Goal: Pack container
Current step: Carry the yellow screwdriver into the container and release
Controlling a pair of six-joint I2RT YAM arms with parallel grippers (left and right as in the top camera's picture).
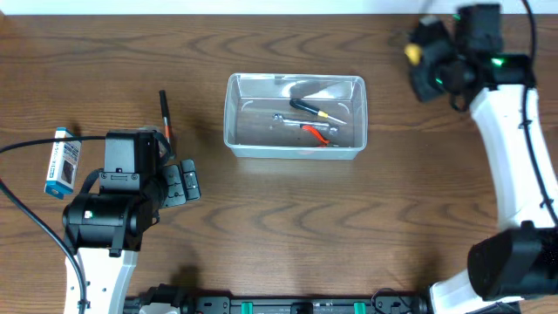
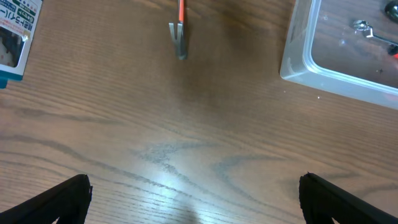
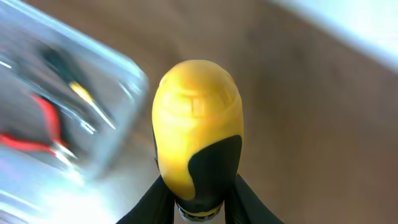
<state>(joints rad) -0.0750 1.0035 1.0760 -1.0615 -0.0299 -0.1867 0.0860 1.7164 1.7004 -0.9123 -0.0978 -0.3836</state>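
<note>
The clear plastic container point(image 1: 295, 115) stands at the table's middle back; its corner shows in the left wrist view point(image 2: 323, 59) and, blurred, in the right wrist view point(image 3: 81, 106). Inside lie a black-and-yellow screwdriver point(image 1: 316, 110), a silver wrench point(image 1: 288, 119) and red-handled pliers point(image 1: 317, 133). My right gripper point(image 1: 417, 54) is raised at the back right, shut on a tool with a yellow-and-black handle point(image 3: 196, 143). My left gripper point(image 2: 196, 202) is open and empty above bare wood, left of the container. A tool with a red-and-black handle point(image 1: 165, 112) lies just beyond it, its metal tip point(image 2: 179, 38) showing.
A small blue-and-white box point(image 1: 62, 162) lies at the left, its edge also in the left wrist view point(image 2: 15, 37). The table's back edge runs just behind the right gripper.
</note>
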